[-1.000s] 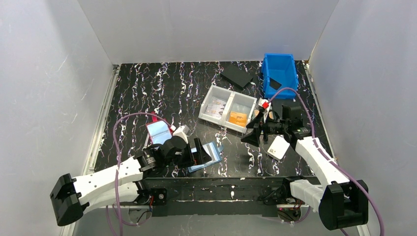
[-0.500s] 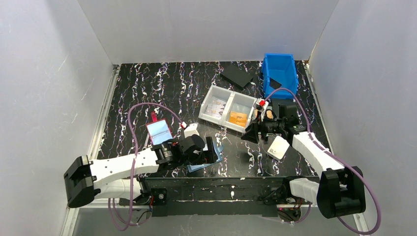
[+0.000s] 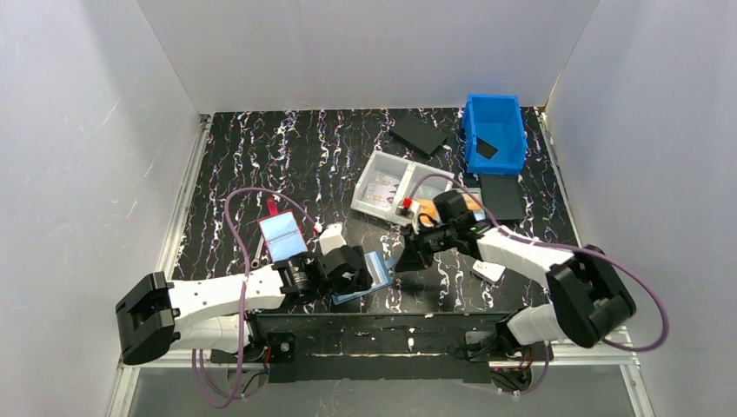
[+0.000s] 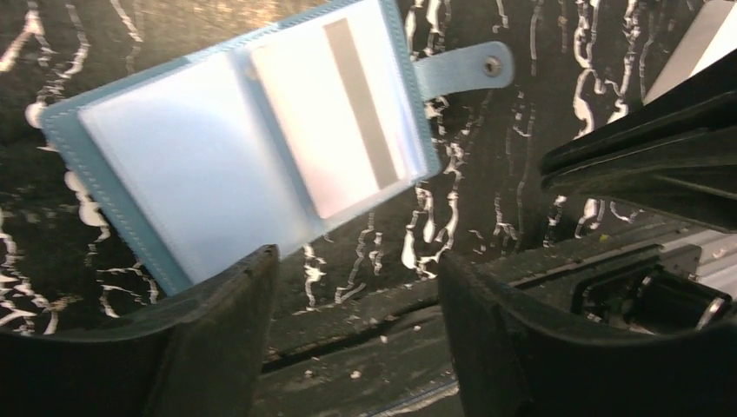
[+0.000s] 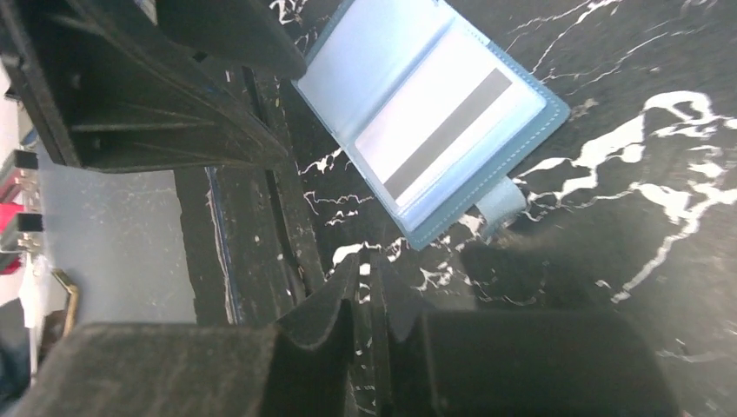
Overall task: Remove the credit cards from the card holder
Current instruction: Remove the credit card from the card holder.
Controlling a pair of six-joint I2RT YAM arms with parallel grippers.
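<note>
Lying open at 6 o'clock on the black, white-veined table [image 3: 304, 156], the card holder [image 4: 200, 165] sits close to the near edge, with bare surface toward 12 o'clock. It is flat, stitched light-blue vinyl with two clear pockets. A white credit card [image 4: 295, 113] with a grey stripe fills the panel beside its snap tab [image 4: 461, 69]. The left gripper [image 4: 355, 287] hovers at the holder's 9 o'clock side, fingers apart, gripping nothing. The right gripper [image 5: 375, 291], fingers drawn nearly together and empty, points in from 3 o'clock, near the tab. A second ago it hung wide open farther toward 3 o'clock; the holder has not moved.
</note>
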